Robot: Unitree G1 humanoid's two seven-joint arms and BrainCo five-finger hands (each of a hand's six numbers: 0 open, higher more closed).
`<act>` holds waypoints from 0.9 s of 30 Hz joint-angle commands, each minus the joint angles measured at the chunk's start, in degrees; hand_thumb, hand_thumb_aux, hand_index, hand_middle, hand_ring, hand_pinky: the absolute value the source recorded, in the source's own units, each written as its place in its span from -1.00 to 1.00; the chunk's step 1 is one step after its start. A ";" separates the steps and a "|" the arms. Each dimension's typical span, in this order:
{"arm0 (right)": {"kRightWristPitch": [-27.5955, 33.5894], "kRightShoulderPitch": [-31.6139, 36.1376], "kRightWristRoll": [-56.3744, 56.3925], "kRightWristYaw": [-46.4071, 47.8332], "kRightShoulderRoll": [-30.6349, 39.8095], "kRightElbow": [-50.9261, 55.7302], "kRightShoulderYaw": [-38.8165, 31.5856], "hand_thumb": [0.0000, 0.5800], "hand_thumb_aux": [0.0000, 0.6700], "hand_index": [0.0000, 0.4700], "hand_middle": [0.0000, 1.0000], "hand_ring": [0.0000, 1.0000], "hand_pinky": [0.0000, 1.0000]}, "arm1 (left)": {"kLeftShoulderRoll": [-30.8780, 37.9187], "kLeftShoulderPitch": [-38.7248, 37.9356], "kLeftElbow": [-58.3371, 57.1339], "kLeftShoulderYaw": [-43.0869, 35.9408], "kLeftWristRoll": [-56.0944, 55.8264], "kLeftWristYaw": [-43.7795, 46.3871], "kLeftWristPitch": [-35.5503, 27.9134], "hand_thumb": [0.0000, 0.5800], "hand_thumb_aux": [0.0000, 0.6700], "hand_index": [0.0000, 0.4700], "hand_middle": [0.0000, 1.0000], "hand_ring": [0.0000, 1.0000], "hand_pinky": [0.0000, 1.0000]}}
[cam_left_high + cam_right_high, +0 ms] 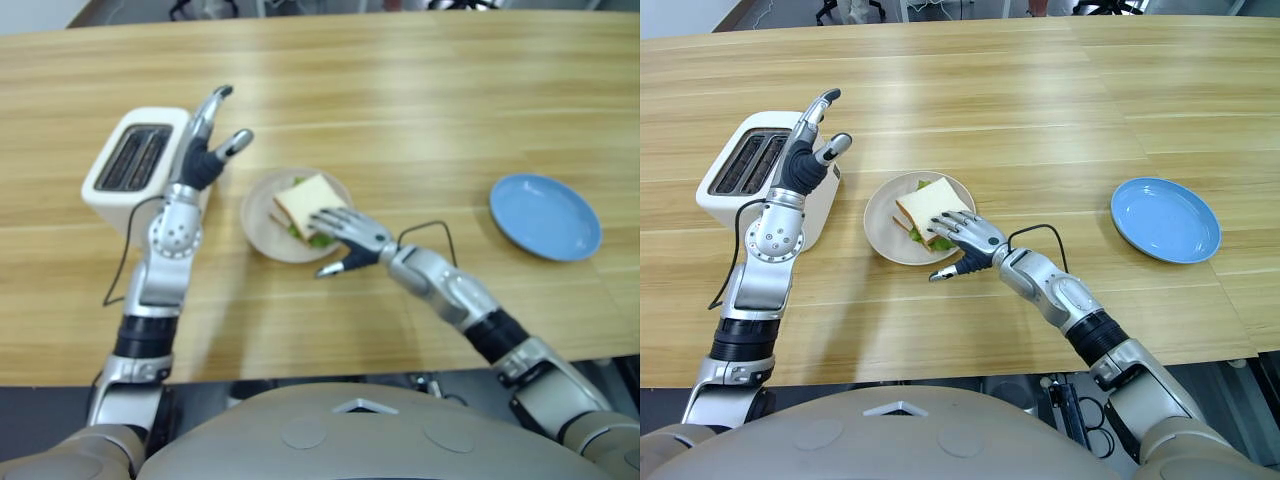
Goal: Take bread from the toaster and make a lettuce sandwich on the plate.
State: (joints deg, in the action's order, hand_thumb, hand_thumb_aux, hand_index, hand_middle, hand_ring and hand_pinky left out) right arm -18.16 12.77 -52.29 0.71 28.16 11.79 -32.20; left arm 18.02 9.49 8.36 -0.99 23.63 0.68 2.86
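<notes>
A white toaster (pixel 745 170) stands at the left of the table, its two slots dark. Beside it on a beige plate (pixel 883 230) lies a sandwich (pixel 925 208): a bread slice on top, green lettuce showing at its edges. My right hand (pixel 965 240) rests with flat, spread fingers on the near right corner of the top slice and holds nothing. My left hand (pixel 812 140) is raised next to the toaster's right side, fingers extended upward and open, empty.
An empty blue plate (pixel 1165 218) sits at the right of the table. A black cable (pixel 1050 240) loops in the air by my right wrist, and the toaster's cord (pixel 732 262) trails toward the front edge. Bare wooden tabletop stretches behind.
</notes>
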 commanded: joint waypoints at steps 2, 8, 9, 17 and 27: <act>-0.66 -1.71 2.28 -3.70 1.85 -4.01 4.82 -1.00 -1.00 -1.00 -1.00 -1.00 -1.00 | 0.65 -1.49 -3.73 -0.47 -0.89 0.49 1.72 -1.00 -1.00 -1.00 -1.00 -1.00 -1.00; -3.54 -3.16 6.38 -11.09 1.83 -14.64 13.65 -1.00 -1.00 -1.00 -1.00 -1.00 -1.00 | 1.41 -2.24 -5.51 -0.25 -0.59 0.27 2.72 -1.00 -1.00 -1.00 -1.00 -1.00 -1.00; -3.91 -3.44 7.06 -11.63 1.72 -15.97 14.85 -1.00 -1.00 -1.00 -1.00 -1.00 -1.00 | 1.60 -2.39 -5.46 -0.23 -0.57 0.32 2.89 -1.00 -1.00 -1.00 -1.00 -1.00 -1.00; -0.61 -4.76 13.86 -2.17 3.65 -18.44 19.64 -1.00 -1.00 -1.00 -1.00 -1.00 -1.00 | 6.53 -5.64 -0.71 0.48 -6.64 9.50 3.45 0.99 0.87 0.83 -0.11 -0.11 -0.11; 9.14 -9.92 26.47 22.23 13.59 -23.40 24.07 1.00 1.00 0.96 1.00 1.00 1.00 | 16.33 -13.06 5.53 -4.41 -7.50 29.02 -15.92 1.00 1.00 0.96 1.00 1.00 1.00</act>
State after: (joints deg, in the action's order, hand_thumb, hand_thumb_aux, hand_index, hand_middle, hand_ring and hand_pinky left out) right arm -10.34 3.82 -27.64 18.75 41.07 -9.99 -8.19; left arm 33.26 -2.59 12.33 -2.94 15.10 26.79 -10.24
